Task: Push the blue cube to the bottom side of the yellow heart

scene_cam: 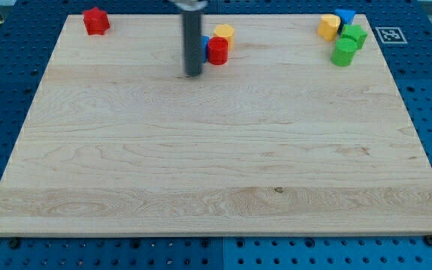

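My tip [193,75] rests on the wooden board [216,165] near the view's top, left of centre. A blue block [205,48] shows as a sliver just right of the rod, mostly hidden behind it; its shape cannot be made out. A red cylinder [217,51] touches its right side, and a yellow block [224,34] sits just above and to the right of the cylinder. A second yellow block [328,26], possibly the heart, lies at the top right, with another blue block [345,16] next to it.
Two green blocks [355,34] [343,52] sit below the top-right yellow and blue pair. A red block [95,20] lies in the top left corner. A black-and-white marker [388,34] sits off the board's top right edge.
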### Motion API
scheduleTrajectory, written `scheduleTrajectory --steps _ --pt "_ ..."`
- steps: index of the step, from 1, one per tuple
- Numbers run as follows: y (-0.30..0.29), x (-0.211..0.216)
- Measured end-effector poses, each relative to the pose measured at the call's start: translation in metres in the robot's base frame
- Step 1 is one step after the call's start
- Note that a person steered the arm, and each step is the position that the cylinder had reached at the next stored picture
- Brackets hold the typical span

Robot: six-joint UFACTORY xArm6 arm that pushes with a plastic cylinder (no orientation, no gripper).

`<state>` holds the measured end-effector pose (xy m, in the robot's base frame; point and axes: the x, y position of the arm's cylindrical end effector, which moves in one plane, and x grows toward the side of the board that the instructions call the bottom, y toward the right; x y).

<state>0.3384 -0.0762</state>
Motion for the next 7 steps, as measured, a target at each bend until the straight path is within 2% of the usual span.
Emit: scheduleTrajectory --steps 1,2,4,7 --pt "-0.025 -0.039" --pt "-0.011 -0.044" --pt "0.077 -0.045" --pt "0.118 -0.044"
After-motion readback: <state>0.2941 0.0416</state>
